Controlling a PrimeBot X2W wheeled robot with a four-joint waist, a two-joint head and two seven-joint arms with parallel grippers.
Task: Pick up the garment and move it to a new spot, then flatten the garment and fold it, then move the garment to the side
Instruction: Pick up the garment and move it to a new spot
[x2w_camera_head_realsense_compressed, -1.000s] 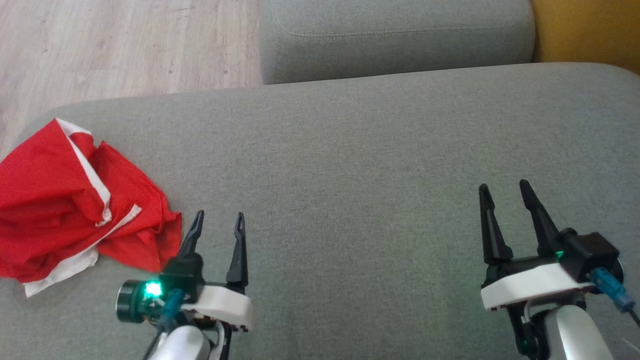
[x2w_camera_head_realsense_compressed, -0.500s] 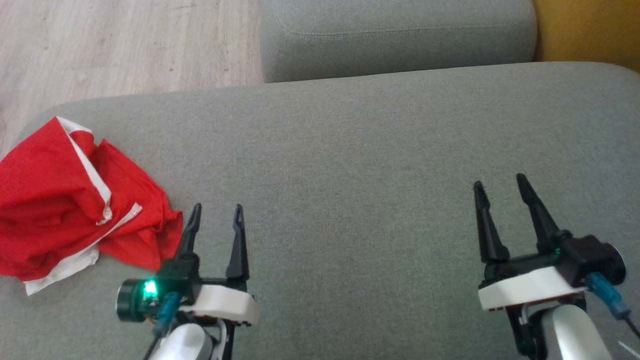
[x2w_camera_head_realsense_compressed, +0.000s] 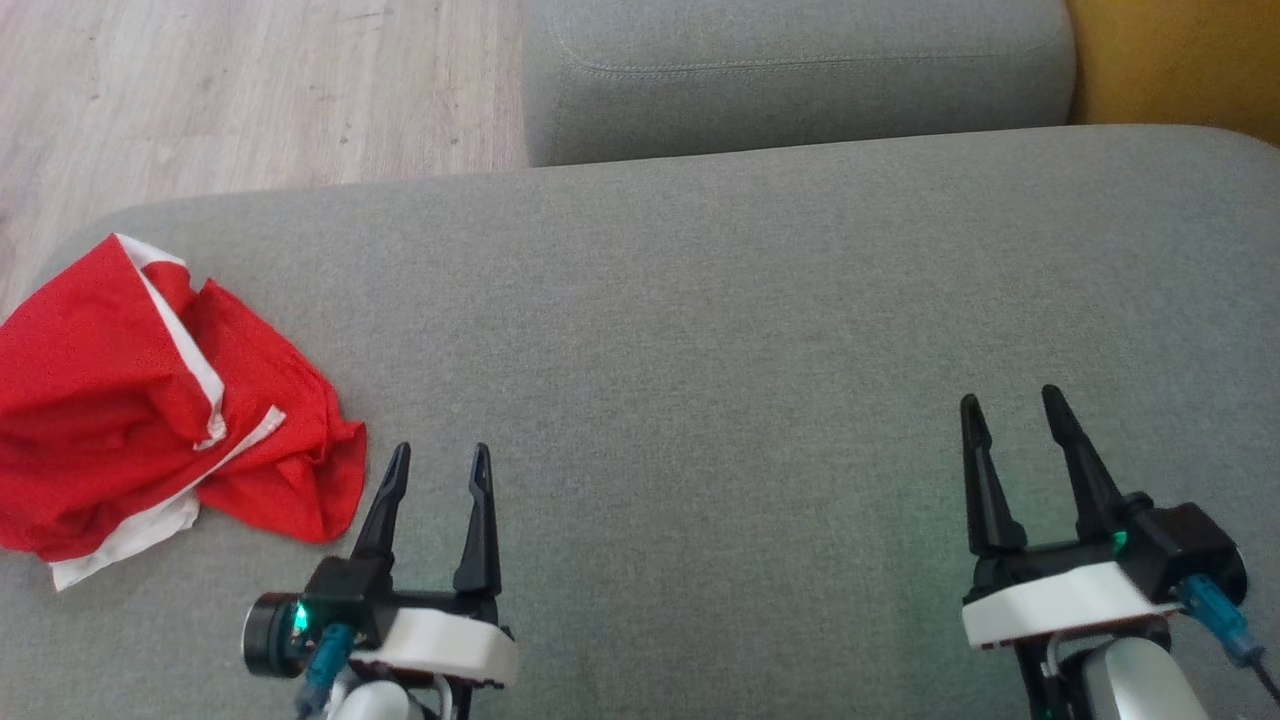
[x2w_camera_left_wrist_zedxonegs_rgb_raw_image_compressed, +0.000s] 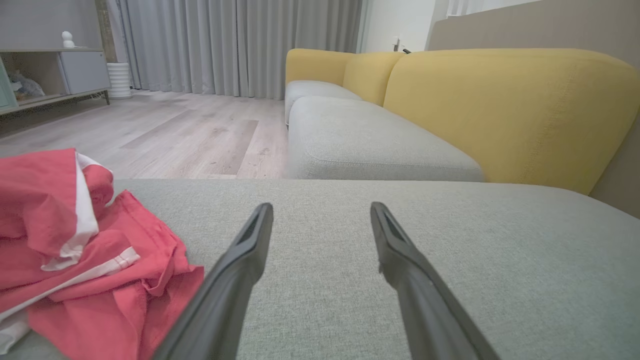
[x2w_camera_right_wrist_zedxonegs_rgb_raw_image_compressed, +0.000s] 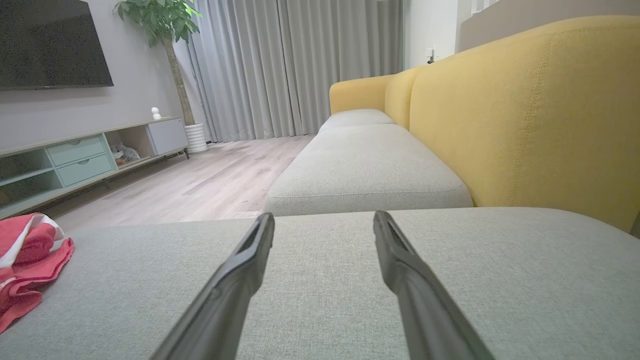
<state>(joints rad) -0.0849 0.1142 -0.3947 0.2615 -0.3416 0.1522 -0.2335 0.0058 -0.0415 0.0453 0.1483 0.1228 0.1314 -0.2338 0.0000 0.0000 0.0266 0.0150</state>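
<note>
Grey sofa cushion (x2w_camera_head_realsense_compressed: 700, 350) carried the crumpled red garment (x2w_camera_head_realsense_compressed: 130, 400) at its left end, untouched. Left gripper (x2w_camera_head_realsense_compressed: 440, 455) and right gripper (x2w_camera_head_realsense_compressed: 1008, 400), both with fingers spread and empty, had drawn back slightly toward the robot, so the picking up had not begun.

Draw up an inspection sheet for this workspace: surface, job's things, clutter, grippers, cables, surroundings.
Surface: grey sofa cushion, flat.
Job's things: red garment with white trim, crumpled at the cushion's left end, not held.
Clutter: nothing seen.
Grippers: left gripper, jaws open, empty, beside the garment; right gripper, jaws open, empty, over bare cushion.
Cables: left wrist cable and right wrist cable, blue plugs, away from the garment.
Surroundings: second grey cushion, yellow backrest, wood floor, grey curtains, TV cabinet, potted plant.
</note>
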